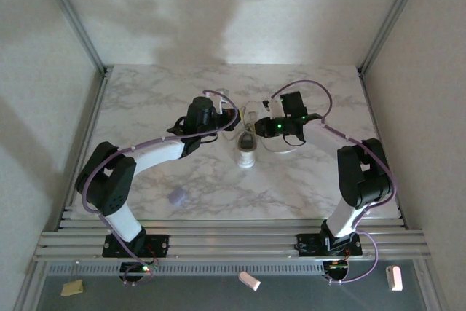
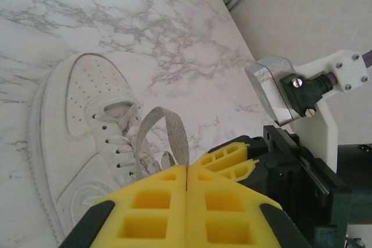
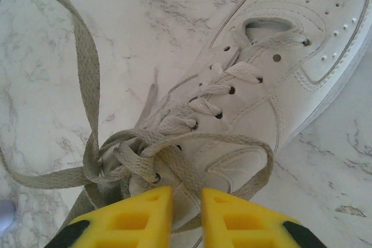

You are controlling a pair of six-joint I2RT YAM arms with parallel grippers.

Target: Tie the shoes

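Note:
The small white sneaker [image 1: 247, 152] lies mid-table with its toe toward the back. My left gripper [image 1: 231, 118] hovers at its laced end. In the left wrist view the shoe [image 2: 75, 137] lies to the left, and my left gripper [image 2: 187, 169] is shut on a lace loop [image 2: 174, 129] that arches up from the eyelets. My right gripper [image 1: 256, 127] is close beside it, over the shoe's laces. In the right wrist view the right gripper [image 3: 187, 196] stands narrowly open above the shoe [image 3: 279, 85]. A lace strand runs from the loose knot [image 3: 125, 152] into the gap, not visibly clamped.
A long slack lace [image 3: 87, 74] loops out over the marble table [image 1: 145, 100]. A tiny lavender blob [image 1: 175, 196] lies near the left arm. Metal frame posts and white walls enclose the table; a slotted rail [image 1: 233, 242] runs along the front edge.

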